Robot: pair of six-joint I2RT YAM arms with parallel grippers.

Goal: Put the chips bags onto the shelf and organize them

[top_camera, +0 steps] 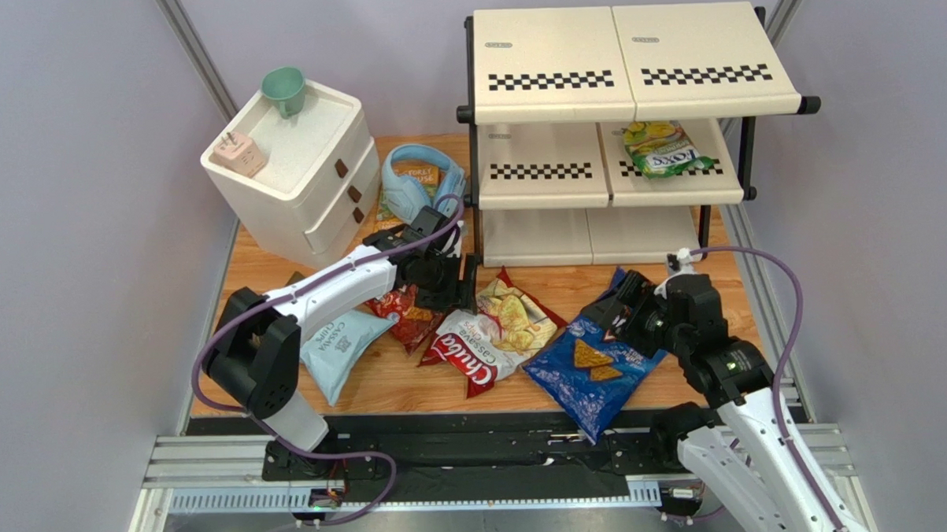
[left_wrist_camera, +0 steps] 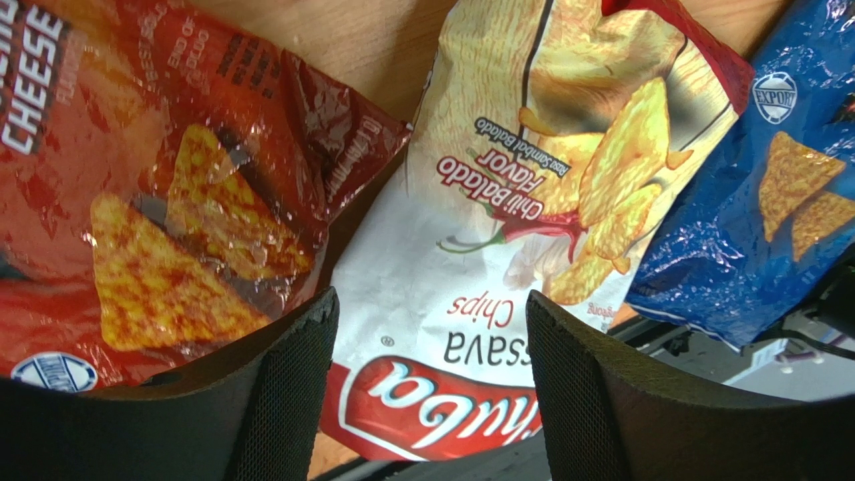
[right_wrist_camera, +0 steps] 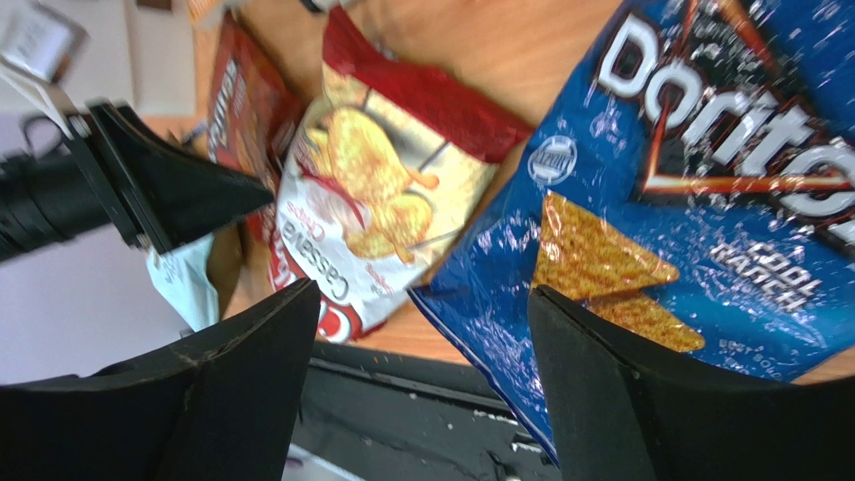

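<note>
In front of the shelf [top_camera: 625,60], the red Doritos bag [top_camera: 407,318] lies half hidden beneath the left gripper [left_wrist_camera: 432,301], whose fingers are apart and empty, the white-and-red bag [top_camera: 502,330] and blue Doritos bag [top_camera: 588,366] lie by the wider-spread right gripper [right_wrist_camera: 423,293], the left arm [top_camera: 325,289] covers the pale-blue bag's [top_camera: 342,351] top, and the green-yellow bag [top_camera: 666,148] sits on the shelf's middle board.

The wooden table [top_camera: 254,268] carries the shelf [top_camera: 625,66] and a cabinet [top_camera: 291,166]. In front lie a pale bag [top_camera: 342,347], red bag [top_camera: 407,316], white bag [top_camera: 492,330] and blue bag [top_camera: 588,368].
</note>
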